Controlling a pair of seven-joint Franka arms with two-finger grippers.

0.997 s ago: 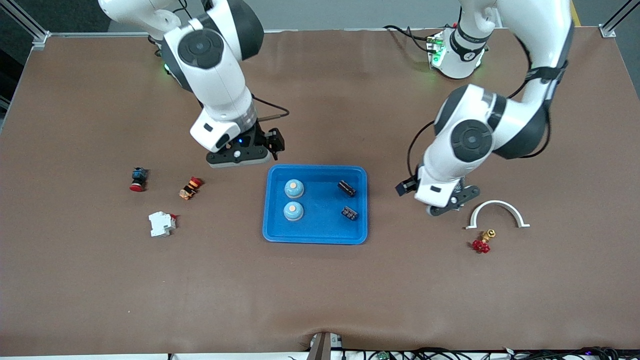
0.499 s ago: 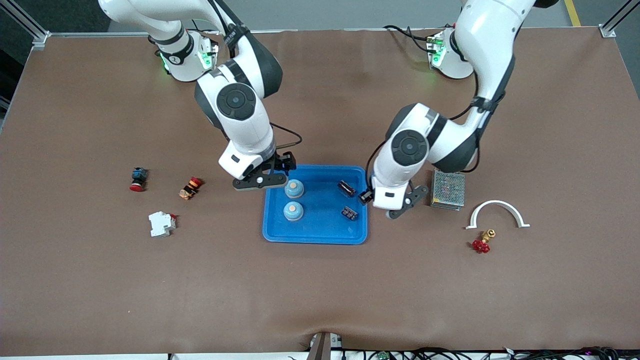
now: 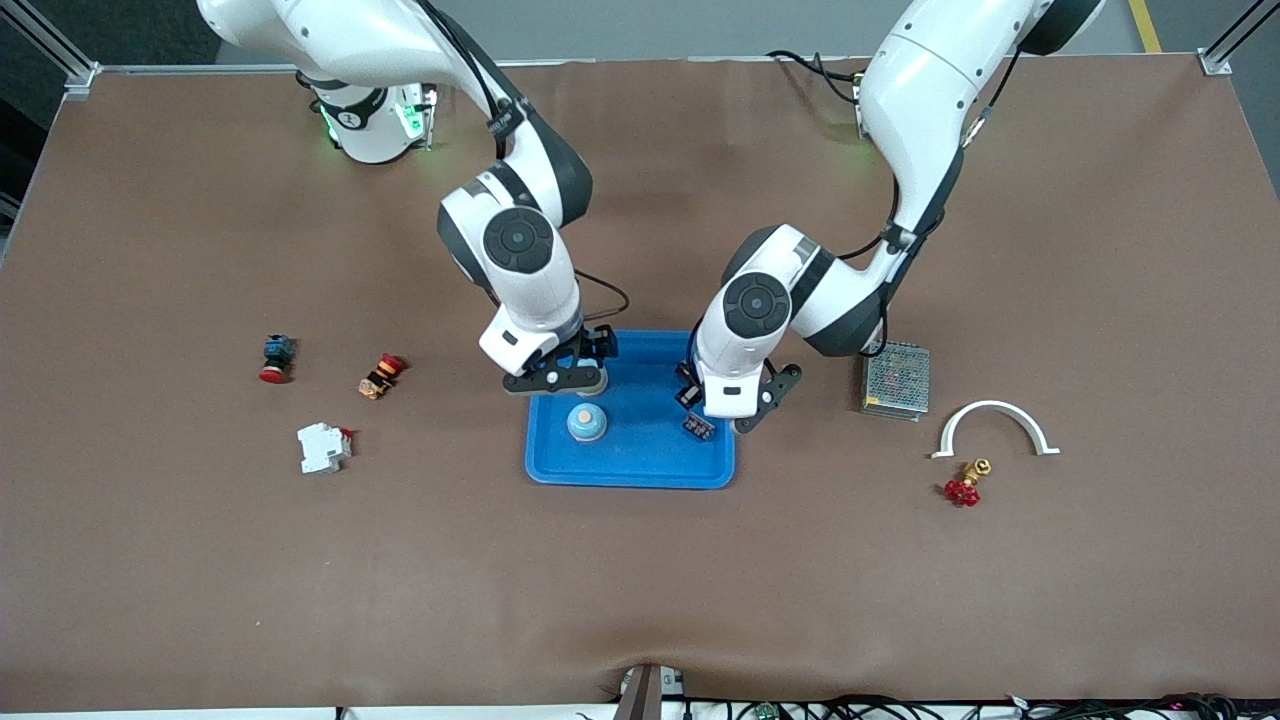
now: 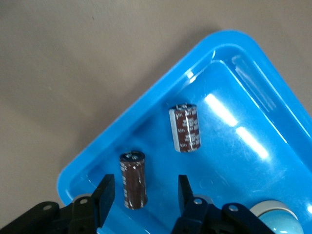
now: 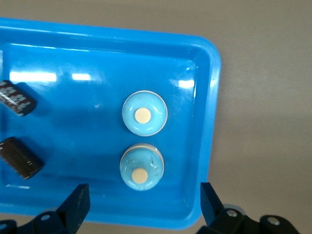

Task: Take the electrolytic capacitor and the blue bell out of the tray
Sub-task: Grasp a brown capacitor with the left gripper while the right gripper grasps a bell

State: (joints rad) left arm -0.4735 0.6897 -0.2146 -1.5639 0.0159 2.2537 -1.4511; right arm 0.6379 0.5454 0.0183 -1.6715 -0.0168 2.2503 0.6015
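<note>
Here I see the blue tray (image 3: 630, 465) mid-surface, two dark cylindrical capacitors lying flat along its edge toward the left arm's end. The left claw (image 4: 144, 192) points down, its fingers apart, straddling one capacitor (image 4: 133, 179) without touching it. The other capacitor (image 4: 185, 128) lies beside it. The right claw (image 5: 141, 202) hangs spread wide over two round pale-blue bells (image 5: 144, 113).

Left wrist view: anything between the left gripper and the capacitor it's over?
Nothing visible. The left gripper hangs open over one capacitor, a finger on each side, bare tray floor in the gaps. The second capacitor lies apart from both fingers. The right gripper is open over the blue bells.
</note>
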